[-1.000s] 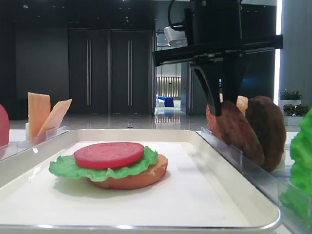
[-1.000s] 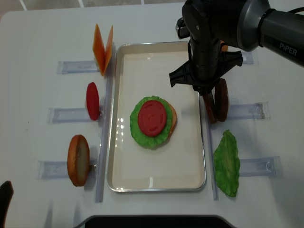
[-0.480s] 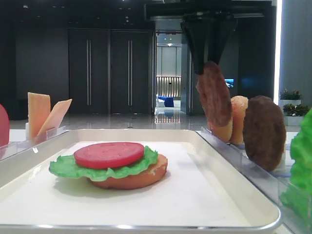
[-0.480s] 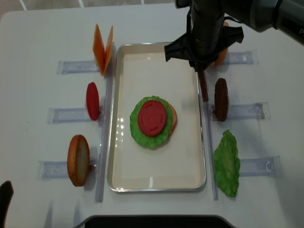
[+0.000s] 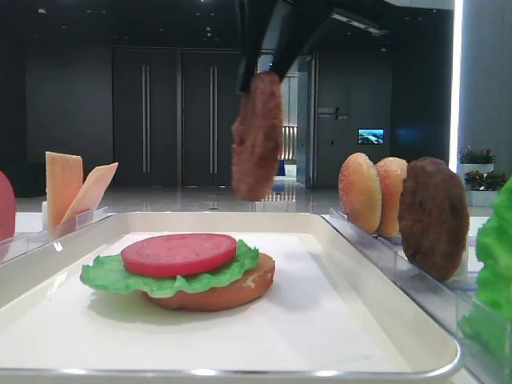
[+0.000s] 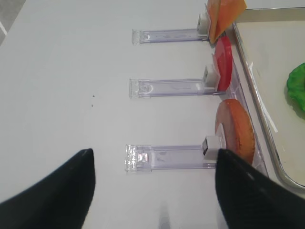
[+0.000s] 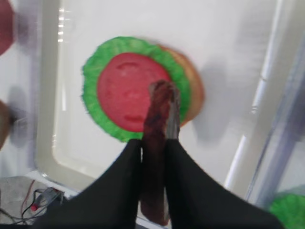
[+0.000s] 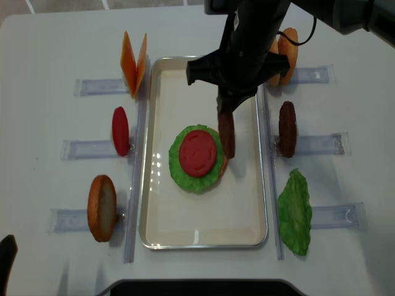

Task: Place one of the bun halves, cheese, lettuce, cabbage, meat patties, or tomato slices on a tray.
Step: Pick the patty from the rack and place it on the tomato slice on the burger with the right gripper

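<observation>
White table (image 8: 55, 43) is carrying everything here, with a dark hall showing behind it in the low view; the tray (image 8: 162, 203) is lying in the middle, and on it a bun half (image 5: 240, 290) is sitting under a lettuce leaf (image 8: 179, 166) and a tomato slice (image 8: 197, 153); the right end effector (image 7: 153, 143) is gripping a meat patty (image 8: 226, 132) on edge, jaws pinched narrow on it, and is holding it in the air just right of the tomato slice; the left end effector (image 6: 152, 191) is hanging open over the near left of the table, holding nothing.

To the right of the tray, a second patty (image 8: 287, 128) is standing in its clear holder (image 8: 321, 145), with two bun halves (image 8: 282, 54) farther back and a spare lettuce leaf (image 8: 295, 213) nearer; on the left, cheese slices (image 8: 134, 61), a tomato slice (image 8: 120, 131) and a bun half (image 8: 102, 207) are waiting in theirs.

Doing this well probably means shifting the patty left until it is centring over the tomato, tilting it flat, lowering close and only then letting go; dropped on edge, it could roll off the stack.
</observation>
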Motion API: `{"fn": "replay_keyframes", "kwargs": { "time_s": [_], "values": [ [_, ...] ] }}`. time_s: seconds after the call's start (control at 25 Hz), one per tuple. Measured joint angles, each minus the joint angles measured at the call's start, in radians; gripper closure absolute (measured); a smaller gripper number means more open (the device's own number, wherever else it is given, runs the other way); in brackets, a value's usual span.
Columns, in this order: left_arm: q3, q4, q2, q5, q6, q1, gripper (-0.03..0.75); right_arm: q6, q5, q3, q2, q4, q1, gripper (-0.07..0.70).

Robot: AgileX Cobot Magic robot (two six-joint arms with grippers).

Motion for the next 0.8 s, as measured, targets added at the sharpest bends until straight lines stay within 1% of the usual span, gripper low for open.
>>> {"fn": "replay_keyframes", "kwargs": {
  "time_s": [0.16,0.28,0.36,0.52,0.68,0.8],
  "values": [
    [0.000,0.000,0.000,0.000,0.000,0.000,0.118,-0.134,-0.071,0.009,0.000,0.163,-0.003,0.519],
    [0.000,0.000,0.000,0.000,0.000,0.000,0.118,-0.252,-0.129,0.052,0.000,0.319,-0.024,0.519],
    [0.000,0.000,0.000,0.000,0.000,0.000,0.118,-0.302,-0.156,0.084,0.000,0.372,-0.038,0.519],
    [0.000,0.000,0.000,0.000,0.000,0.000,0.118,-0.399,-0.182,0.125,0.000,0.440,-0.070,0.519],
    [0.000,0.000,0.000,0.000,0.000,0.000,0.118,-0.517,-0.202,0.151,0.000,0.562,-0.097,0.519],
    [0.000,0.000,0.000,0.000,0.000,0.000,0.118,-0.595,-0.224,0.197,0.000,0.650,-0.114,0.519]
  ]
}}
